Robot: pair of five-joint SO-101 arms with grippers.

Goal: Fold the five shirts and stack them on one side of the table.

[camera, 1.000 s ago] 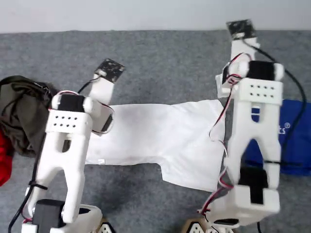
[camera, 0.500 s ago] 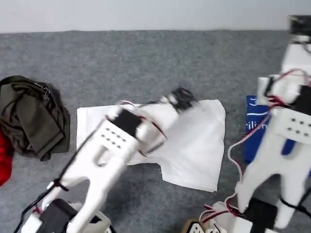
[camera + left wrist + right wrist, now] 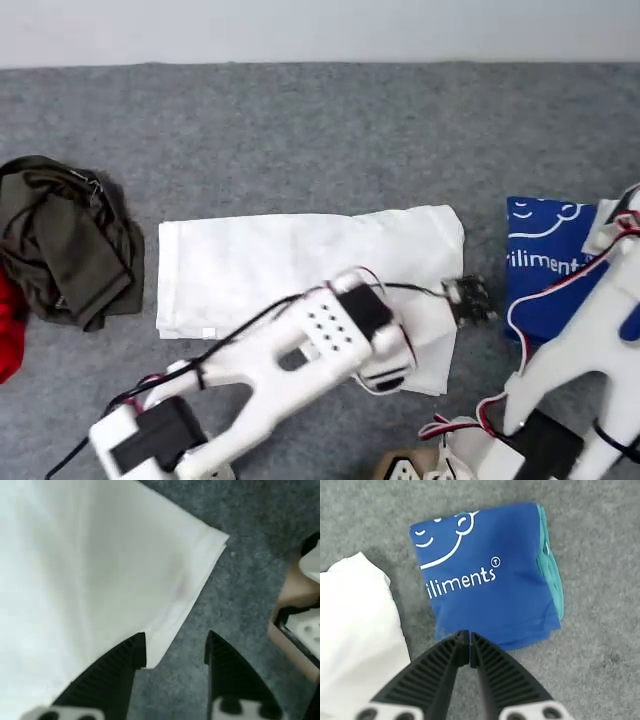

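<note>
Bright, even light, probably overhead, casts faint shadows on the grey felt-covered table (image 3: 300, 130); the white cotton shirt (image 3: 75, 555) glares, nearly featureless.

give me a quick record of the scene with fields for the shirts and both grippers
white shirt: laid flat in the middle
blue shirt: folded, right side, on top of a teal shirt
olive shirt: crumpled, left side, next to a red shirt
left gripper: open, at the white shirt's hem near a corner
right gripper: shut, over the blue shirt's edge
</note>
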